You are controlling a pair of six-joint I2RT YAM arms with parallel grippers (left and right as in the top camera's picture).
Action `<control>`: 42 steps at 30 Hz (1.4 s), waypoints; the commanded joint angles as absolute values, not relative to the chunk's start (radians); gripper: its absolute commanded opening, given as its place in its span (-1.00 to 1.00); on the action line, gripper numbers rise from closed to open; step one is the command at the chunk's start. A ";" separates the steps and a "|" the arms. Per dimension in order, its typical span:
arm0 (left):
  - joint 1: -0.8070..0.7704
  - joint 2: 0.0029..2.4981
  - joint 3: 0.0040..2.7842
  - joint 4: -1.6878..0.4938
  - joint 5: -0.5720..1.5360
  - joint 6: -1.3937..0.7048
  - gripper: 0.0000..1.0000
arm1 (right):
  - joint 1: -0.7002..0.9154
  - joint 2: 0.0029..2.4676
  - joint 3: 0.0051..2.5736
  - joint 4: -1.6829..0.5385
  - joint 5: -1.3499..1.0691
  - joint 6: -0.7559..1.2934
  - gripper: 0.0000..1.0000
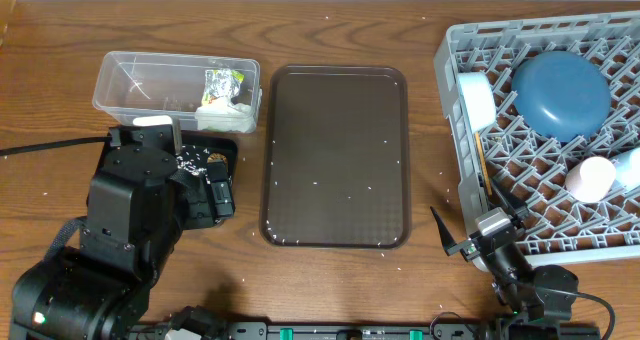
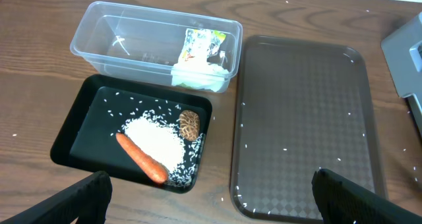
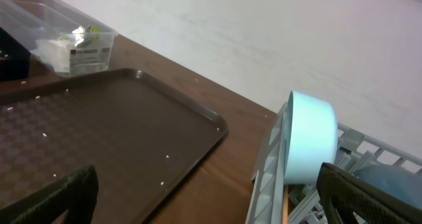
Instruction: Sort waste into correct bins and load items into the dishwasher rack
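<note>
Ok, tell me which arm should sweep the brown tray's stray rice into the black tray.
Left. The left arm sits over the black tray, beside the brown tray; the right arm is across at the rack.

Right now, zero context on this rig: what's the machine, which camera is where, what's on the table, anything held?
Two robot arms work at a wooden table. The wide picture looks down from above; the other two come from cameras on each wrist, so the dark shapes at their bottom corners are that arm's own fingers. The left hand and right hand are both open and hold nothing. At left, a clear tub holds a wrapper and napkin; the black tray beside it holds rice, a carrot and a brown lump. A brown serving tray lies mid-table. At right, the grey rack carries a blue dish, white bowl and cups.
</note>
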State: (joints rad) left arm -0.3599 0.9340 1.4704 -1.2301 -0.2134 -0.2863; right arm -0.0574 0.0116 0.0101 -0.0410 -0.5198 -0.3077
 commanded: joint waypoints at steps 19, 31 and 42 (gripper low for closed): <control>-0.114 0.677 1.110 -0.785 0.101 -0.085 0.96 | -0.025 0.006 0.005 -0.041 -0.524 -0.315 0.98; -0.033 0.284 0.653 -0.532 0.113 -0.086 0.96 | -0.025 0.006 0.005 -0.041 -0.524 -0.315 0.98; -0.028 0.002 0.325 -0.352 0.113 -0.086 0.96 | -0.025 0.006 0.005 -0.041 -0.524 -0.315 0.98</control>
